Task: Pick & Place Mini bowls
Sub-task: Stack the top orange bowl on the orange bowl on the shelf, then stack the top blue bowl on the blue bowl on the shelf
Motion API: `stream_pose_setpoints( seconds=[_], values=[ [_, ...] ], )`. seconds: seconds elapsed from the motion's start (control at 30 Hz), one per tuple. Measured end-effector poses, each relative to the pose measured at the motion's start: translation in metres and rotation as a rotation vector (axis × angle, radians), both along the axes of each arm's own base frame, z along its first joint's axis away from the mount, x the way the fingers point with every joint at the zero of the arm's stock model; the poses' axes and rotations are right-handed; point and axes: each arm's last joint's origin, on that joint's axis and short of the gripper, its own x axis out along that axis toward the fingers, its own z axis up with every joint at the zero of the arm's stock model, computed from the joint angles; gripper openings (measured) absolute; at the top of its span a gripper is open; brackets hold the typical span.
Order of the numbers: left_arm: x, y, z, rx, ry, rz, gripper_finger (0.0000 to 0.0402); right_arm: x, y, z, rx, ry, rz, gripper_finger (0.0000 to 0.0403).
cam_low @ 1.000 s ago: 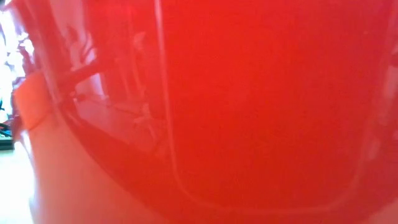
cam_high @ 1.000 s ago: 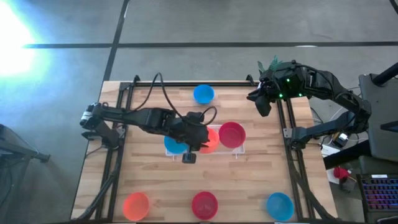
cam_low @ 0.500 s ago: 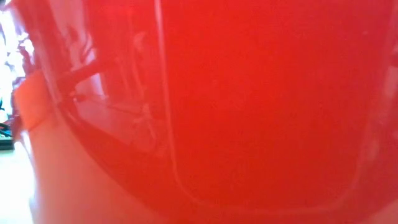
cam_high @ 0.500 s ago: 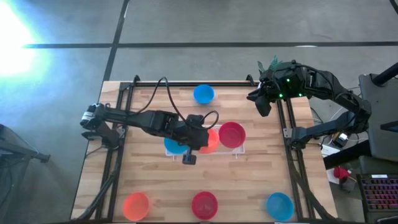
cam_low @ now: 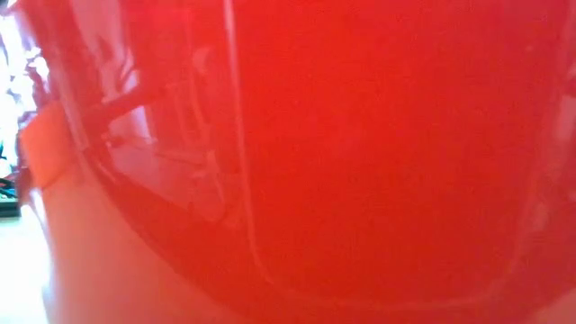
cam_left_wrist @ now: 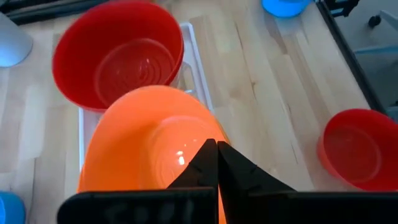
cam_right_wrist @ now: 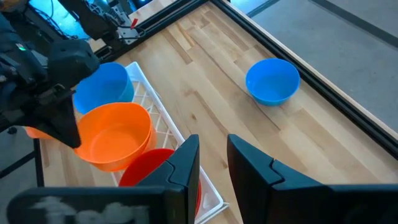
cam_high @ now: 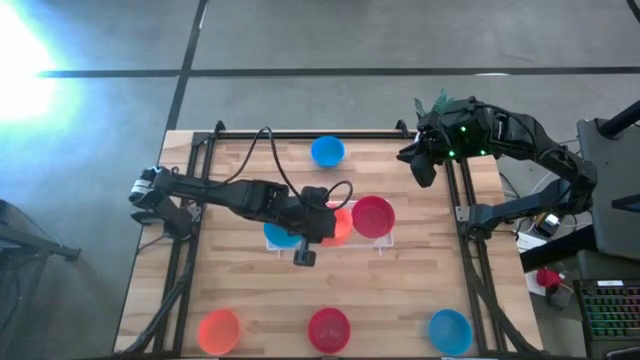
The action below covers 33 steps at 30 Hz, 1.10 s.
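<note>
My left gripper (cam_high: 322,226) is shut on an orange mini bowl (cam_high: 340,224) over the white lattice tray (cam_high: 385,240) at the table's middle. The orange bowl is between a blue bowl (cam_high: 278,234) and a red bowl (cam_high: 373,216) that sit in the tray. A second blue bowl (cam_high: 327,151) stands near the far edge. An orange bowl (cam_high: 219,328), a red bowl (cam_high: 329,328) and a blue bowl (cam_high: 450,331) stand along the near edge. My right gripper (cam_high: 418,170) is open and empty at the far right, above the table. My left gripper pinches the orange bowl's rim (cam_left_wrist: 198,144) on the side nearest the arm between its shut fingers (cam_left_wrist: 233,171). The fingers come slanting down from the table's left. The bowl is tilted (cam_right_wrist: 115,134). I cannot tell whether its bottom touches the tray.
The red bowl at the near edge stands right against the low camera and fills its view (cam_low: 360,162). Black frame rails (cam_high: 190,230) run along the table's left, far and right sides. Bare wood (cam_high: 400,290) lies between the tray and the near row of bowls.
My left arm has eased a little downward. Its gripper has shut on the orange bowl, which keeps its place between the blue and red bowls.
</note>
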Motion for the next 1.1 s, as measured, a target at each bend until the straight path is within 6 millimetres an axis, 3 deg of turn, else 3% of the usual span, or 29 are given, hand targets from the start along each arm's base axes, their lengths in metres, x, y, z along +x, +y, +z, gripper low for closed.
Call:
stream_pose_setpoints(
  seconds=[0.2, 0.67, 0.9, 1.1],
  values=[
    [-0.002, -0.004, 0.027, -0.002, -0.119, -0.047, 0.0000, 0.000, 0.000, 0.000, 0.000, 0.000, 0.000, 0.0079],
    [0.010, -0.007, -0.013, 0.010, -0.039, -0.077, 0.0000, 0.000, 0.000, 0.000, 0.001, 0.001, 0.000, 0.0079],
    [0.009, -0.005, -0.013, 0.010, -0.035, -0.070, 0.0000, 0.000, 0.000, 0.000, 0.001, 0.001, 0.000, 0.0079],
    [0.005, 0.001, 0.011, -0.005, -0.094, -0.020, 0.0000, 0.000, 0.000, 0.000, 0.001, 0.002, 0.000, 0.0079]
  ],
)
